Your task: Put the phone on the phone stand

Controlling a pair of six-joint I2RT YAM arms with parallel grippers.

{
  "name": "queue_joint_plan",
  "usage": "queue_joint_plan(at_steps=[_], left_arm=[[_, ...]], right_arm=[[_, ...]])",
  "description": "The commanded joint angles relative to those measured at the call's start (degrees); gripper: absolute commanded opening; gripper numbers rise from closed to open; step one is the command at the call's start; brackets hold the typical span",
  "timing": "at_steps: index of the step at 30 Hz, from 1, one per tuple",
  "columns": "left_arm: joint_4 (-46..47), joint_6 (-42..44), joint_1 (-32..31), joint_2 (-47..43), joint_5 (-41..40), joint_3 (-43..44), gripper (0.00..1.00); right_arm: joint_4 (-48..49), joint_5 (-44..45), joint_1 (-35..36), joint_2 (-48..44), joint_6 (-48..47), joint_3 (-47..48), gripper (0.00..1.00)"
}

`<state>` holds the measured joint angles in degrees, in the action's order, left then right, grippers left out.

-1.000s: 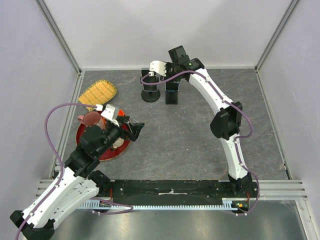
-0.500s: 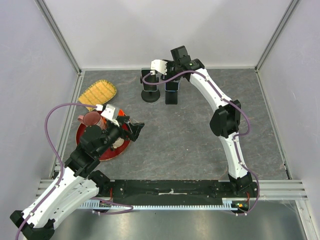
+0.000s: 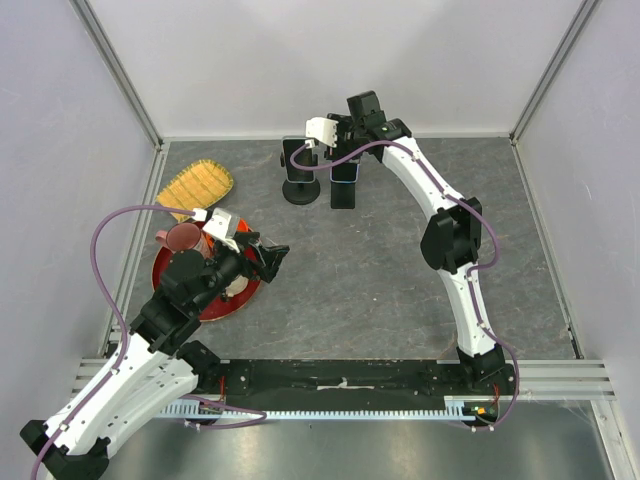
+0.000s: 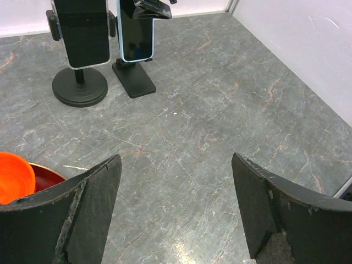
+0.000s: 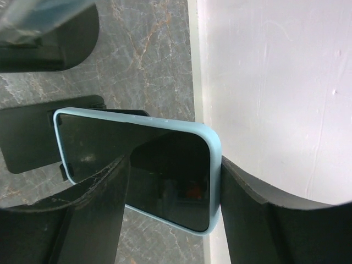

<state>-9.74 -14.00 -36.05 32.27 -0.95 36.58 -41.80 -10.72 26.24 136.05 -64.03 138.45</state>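
Grey marbled tabletop (image 4: pixel 220 110); blue-cased phone (image 5: pixel 110 143) on stand (image 4: pixel 133 80), screen dark.

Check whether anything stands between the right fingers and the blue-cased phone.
Nothing visible does. The blue-cased phone sits directly between the fingers of the right gripper, resting on the phone stand. The second phone stands beside it.

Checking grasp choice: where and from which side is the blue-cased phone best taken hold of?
Probably its upper half, pinched across the front and back faces, coming from above. The blue-cased phone stands nearly upright, its lower end seated in the phone stand, so only the top is free.
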Motion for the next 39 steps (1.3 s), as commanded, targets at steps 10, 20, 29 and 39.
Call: queue_joint_plan(at_steps=[10, 20, 29, 39], left_arm=[[1.74, 0.99, 0.37, 0.33, 0.33, 0.25, 0.87], [1.74, 0.9, 0.46, 0.16, 0.34, 0.25, 0.87], [2.0, 0.82, 0.46, 0.16, 0.69, 0.16, 0.87], [2.18, 0.64, 0.72, 0.07, 0.6, 0.16, 0.87]], right_arm=[[4.09, -1.32, -0.93, 3.96, -2.85, -0.55, 0.75], [5.15, -0.53, -1.02, 4.14, -1.18, -0.82, 0.79], [6.91, 1.49, -0.31, -0.69, 0.22, -5.38, 0.81], [11.74, 5.45, 1.18, -6.84, 2.15, -13.29, 0.89]])
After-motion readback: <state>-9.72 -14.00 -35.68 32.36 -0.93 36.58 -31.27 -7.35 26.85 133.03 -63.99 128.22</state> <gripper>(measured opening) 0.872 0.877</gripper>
